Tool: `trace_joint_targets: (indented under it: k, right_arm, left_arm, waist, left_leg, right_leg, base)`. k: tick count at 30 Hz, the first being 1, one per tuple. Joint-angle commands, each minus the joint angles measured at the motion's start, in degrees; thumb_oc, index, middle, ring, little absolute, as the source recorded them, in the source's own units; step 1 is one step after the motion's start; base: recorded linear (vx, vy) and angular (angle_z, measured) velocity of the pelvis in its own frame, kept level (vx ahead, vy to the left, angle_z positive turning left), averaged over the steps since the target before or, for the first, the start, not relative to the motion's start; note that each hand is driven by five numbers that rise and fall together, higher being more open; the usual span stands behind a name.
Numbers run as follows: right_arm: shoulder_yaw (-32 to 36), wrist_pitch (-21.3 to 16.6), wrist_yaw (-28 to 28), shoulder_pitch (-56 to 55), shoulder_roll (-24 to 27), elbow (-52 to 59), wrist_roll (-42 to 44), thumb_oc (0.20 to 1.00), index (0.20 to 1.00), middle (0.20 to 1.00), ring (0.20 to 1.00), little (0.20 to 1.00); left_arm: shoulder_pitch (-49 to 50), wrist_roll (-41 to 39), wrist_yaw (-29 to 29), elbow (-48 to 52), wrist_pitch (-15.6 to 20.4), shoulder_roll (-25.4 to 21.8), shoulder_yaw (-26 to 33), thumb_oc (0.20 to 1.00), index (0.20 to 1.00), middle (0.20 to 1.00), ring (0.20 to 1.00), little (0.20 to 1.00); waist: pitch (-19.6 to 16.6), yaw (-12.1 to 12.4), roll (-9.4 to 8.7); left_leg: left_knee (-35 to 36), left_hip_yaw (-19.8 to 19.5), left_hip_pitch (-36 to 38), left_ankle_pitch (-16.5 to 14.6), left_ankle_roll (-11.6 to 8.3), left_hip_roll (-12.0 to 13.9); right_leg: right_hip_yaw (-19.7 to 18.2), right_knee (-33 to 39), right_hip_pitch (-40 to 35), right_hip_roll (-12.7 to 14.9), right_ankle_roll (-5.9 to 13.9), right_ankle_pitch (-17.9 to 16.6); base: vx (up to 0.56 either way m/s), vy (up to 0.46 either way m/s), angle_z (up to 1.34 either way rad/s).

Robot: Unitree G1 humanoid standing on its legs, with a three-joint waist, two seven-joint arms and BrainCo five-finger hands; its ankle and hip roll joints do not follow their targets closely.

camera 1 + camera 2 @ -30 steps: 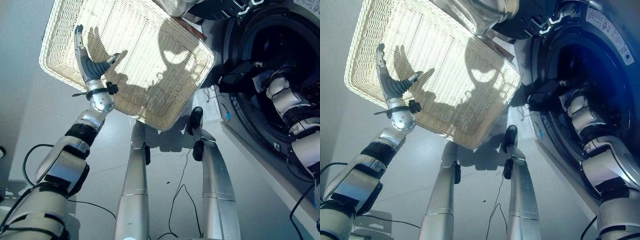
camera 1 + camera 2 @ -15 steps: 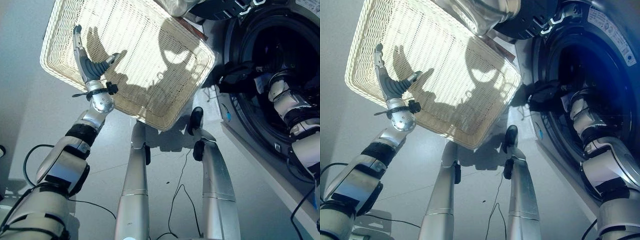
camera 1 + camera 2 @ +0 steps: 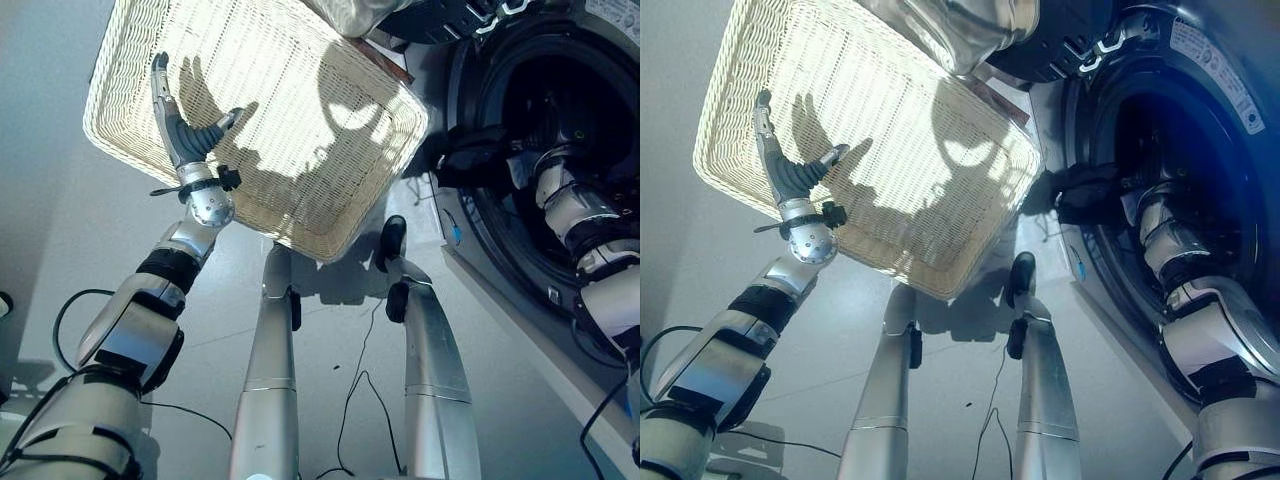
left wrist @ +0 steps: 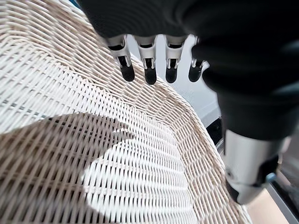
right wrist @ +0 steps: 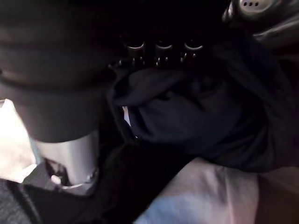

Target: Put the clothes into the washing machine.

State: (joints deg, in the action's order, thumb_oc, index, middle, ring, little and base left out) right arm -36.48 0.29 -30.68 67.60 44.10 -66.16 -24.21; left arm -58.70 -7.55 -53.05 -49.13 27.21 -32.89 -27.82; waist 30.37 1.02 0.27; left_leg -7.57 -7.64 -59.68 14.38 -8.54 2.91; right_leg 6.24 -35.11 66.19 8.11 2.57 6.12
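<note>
Left hand (image 3: 185, 135): fingers straight and spread, raised over the wicker basket (image 3: 300, 90) on the floor.
Right hand (image 3: 470, 160): at the washing machine (image 3: 560, 60) door opening; fingers spread.
Clothes (image 5: 196, 116): dark garment bunched just past the right hand's fingers, over a pale cloth (image 5: 205, 196), inside the drum.

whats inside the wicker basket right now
The wicker basket holds no clothes: its woven floor shows bare, crossed by shadows. The left hand hovers open above it. The far corner is covered by a pale object at the top edge, so that part is unseen.
</note>
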Motion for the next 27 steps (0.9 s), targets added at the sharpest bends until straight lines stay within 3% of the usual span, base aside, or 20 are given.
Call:
trace_joint_targets:
  k: [1,2,27]
  right_arm:
    - [-9.7,-8.4,4.5,-10.7,-4.5,4.4,-6.8,0.46,0.46,0.46,0.46,0.46]
    - [-9.7,-8.3,4.5,-10.8,-4.5,4.5,-6.9,0.2,0.2,0.2,0.2,0.2]
    - [-8.1,-5.3,1.0,-10.7,-5.1,3.8,-6.6,0.2,0.2,0.2,0.2,0.2]
  left_arm:
    - [-2.0,1.4,-2.0,-1.7,2.4,1.2,4.6,1.0,1.0,1.0,1.0,1.0]
    - [-2.0,1.4,-2.0,-1.8,2.4,1.1,4.7,1.0,1.0,1.0,1.0,1.0]
    - [-2.4,2.1,-2.3,-2.5,2.4,1.9,4.9,1.0,1.0,1.0,1.0,1.0]
  waist:
    - [-0.6,-1.0,-0.06]
    - [-0.6,-1.0,-0.12]
    - [-0.6,-1.2,-0.23]
  left_leg:
    - [-5.4,6.6,0.9,-7.5,3.79,-4.5]
    - [-5.4,6.7,0.9,-7.4,3.79,-4.4]
    - [-5.2,6.6,0.5,-7.1,3.69,-4.4]
  right_leg:
    - [1.4,16.7,-4.3,-5.9,4.5,-11.9]
    - [1.4,16.8,-4.4,-6.0,4.53,-11.9]
    - [1.1,17.1,-3.9,-6.0,4.64,-12.7]
  base:
    - [0.0,0.0,0.0]
    - [0.0,0.0,0.0]
    - [0.0,0.0,0.0]
